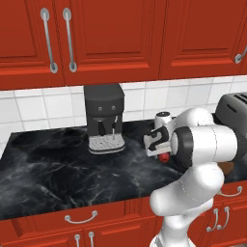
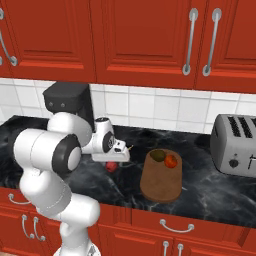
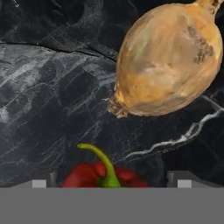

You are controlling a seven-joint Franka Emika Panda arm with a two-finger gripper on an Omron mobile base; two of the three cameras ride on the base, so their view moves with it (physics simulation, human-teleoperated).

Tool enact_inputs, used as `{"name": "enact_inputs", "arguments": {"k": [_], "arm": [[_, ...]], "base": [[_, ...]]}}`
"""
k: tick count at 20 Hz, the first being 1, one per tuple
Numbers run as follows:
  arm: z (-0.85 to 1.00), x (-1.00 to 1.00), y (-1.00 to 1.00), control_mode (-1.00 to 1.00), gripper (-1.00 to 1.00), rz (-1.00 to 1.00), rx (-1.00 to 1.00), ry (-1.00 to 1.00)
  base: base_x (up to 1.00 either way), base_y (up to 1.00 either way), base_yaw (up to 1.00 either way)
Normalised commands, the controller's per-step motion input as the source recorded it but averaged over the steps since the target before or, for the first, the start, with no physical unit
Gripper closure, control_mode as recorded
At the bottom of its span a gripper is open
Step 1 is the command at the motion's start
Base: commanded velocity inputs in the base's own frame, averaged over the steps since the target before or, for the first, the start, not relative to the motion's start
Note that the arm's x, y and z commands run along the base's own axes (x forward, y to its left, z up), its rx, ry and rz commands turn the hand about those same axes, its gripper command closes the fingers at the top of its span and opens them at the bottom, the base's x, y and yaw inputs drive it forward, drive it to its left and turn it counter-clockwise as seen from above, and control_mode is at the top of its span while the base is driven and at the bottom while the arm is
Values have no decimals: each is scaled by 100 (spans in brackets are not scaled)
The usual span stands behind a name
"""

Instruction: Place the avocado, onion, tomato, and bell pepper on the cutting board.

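Onion (image 3: 168, 59) lies on its side on the black marble table (image 3: 48, 100), large in the hand view, root end toward the red bell pepper (image 3: 101, 174) whose green stem curls up between the fingers (image 3: 39, 183). They stand spread wide, pinching nothing — one tip each side of the pepper. From the right base view the gripper (image 2: 121, 155) hangs low over the pepper (image 2: 111, 166), while the avocado (image 2: 157, 155) and tomato (image 2: 171, 160) sit touching at the far end of the cutting board (image 2: 160, 181).
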Motion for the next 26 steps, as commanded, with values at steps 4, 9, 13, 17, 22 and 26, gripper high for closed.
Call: {"name": "enact_inputs", "arguments": {"k": [4,9,13,17,22,26], "arm": [[-44,6,0,-100,100,0,4,11],[-9,-6,-10,-100,100,-1,7,9],[4,-19,-16,-100,100,-6,7,12],[21,-24,-47,-100,100,-11,0,17],[39,-29,-54,-100,100,-10,0,11],[55,-25,-48,-100,100,-9,0,6]], "base": [[0,0,0],[0,0,0],[0,0,0],[0,0,0],[0,0,0],[0,0,0]]}}
